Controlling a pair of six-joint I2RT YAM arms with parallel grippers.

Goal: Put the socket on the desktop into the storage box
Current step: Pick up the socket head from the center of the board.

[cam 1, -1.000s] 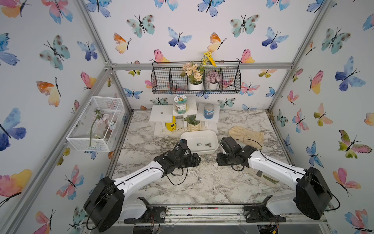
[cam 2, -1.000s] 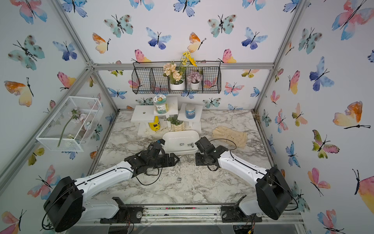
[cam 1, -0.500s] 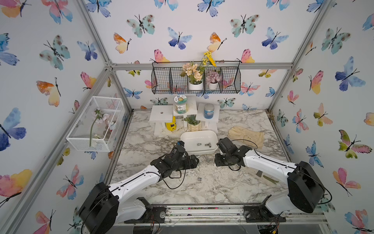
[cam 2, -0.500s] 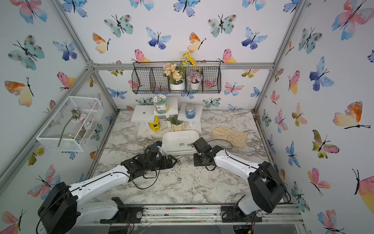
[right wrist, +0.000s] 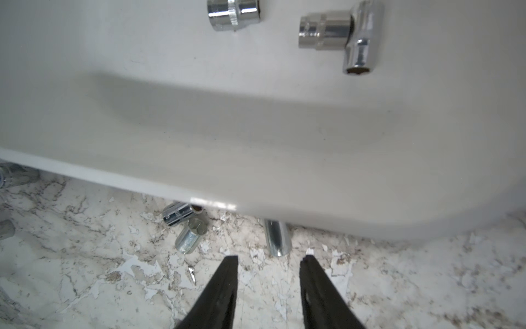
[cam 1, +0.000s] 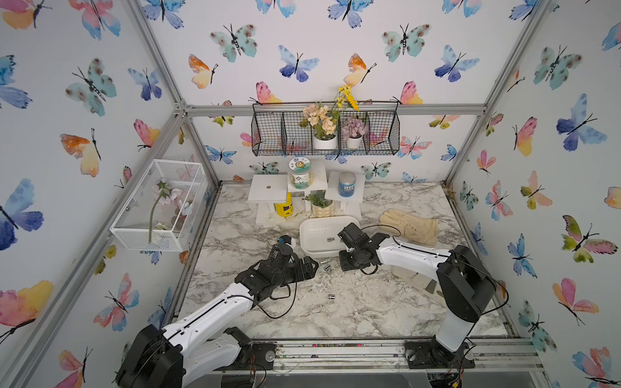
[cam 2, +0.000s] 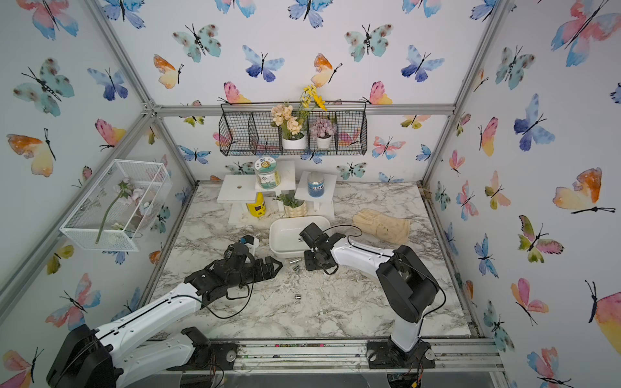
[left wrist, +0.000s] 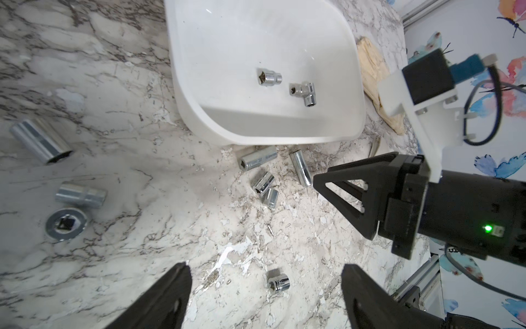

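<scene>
— The right arm sits closer to the storage box (left wrist: pixel 227 42) than a second ago. The right gripper (right wrist: pixel 269 260), which was off the box's near right corner, now hangs above the desktop (left wrist: pixel 128 228) outside its near wall.

— Holding anything?

— No. Its jaws stand a narrow gap apart, empty. A long socket (right wrist: pixel 277 237) lies just ahead of their tips, against the box wall. The left gripper (left wrist: pixel 266 270) is spread wide, and a short socket (left wrist: pixel 279 284) lies on the marble between its jaws, untouched.

— Progress?

— Three are in the box: a single socket (left wrist: pixel 269 77) and a touching pair (left wrist: pixel 303 92). Several more remain on the desktop, so I judge the job under halfway.
</scene>
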